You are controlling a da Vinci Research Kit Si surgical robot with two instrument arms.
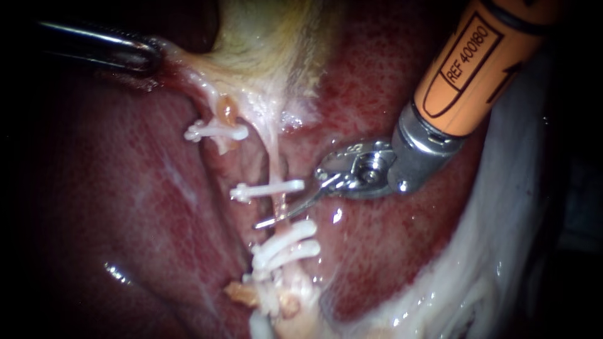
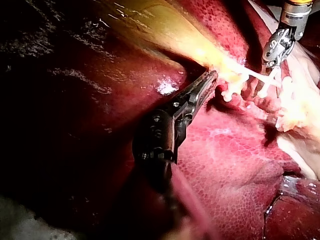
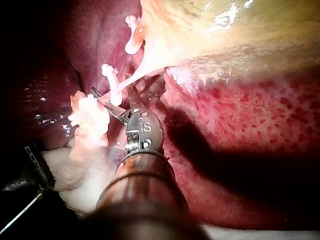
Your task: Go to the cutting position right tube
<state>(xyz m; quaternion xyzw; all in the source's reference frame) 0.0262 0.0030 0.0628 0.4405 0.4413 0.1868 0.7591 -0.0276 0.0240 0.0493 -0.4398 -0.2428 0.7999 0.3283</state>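
Liver (image 1: pixel 113 207), red and wet, lies under everything. The yellow gallbladder (image 1: pixel 264 50) sits at the far side and gets thin and pale as it comes nearer. Two tubes run from it toward the near side. The left tube (image 1: pixel 225 113) is short and has one white clip (image 1: pixel 217 132) across it. The right tube (image 1: pixel 274 160) is a thin pale string in the middle of the scene. A middle clip (image 1: pixel 267 189) sits across it. Two near clips (image 1: pixel 286 246) lie side by side, closer still.

The left instrument (image 1: pixel 147 55) comes in from the far left. Its dark jaws are pressed together on the edge of the gallbladder and hold it.

The right instrument (image 1: pixel 271 218) comes in from the far right. It has a silver joint (image 1: pixel 414 157) and two thin blades. The blades stand apart, and the right wrist view shows a gap between them. One blade crosses the right tube between the middle clip and the two near clips. I cannot tell if the blades touch the tube.

The big orange shaft (image 1: pixel 521 47) has a black-lined label (image 1: pixel 465 63) with writing on it. Soft white tissue (image 1: pixel 502 226) lies on the right side of the liver.
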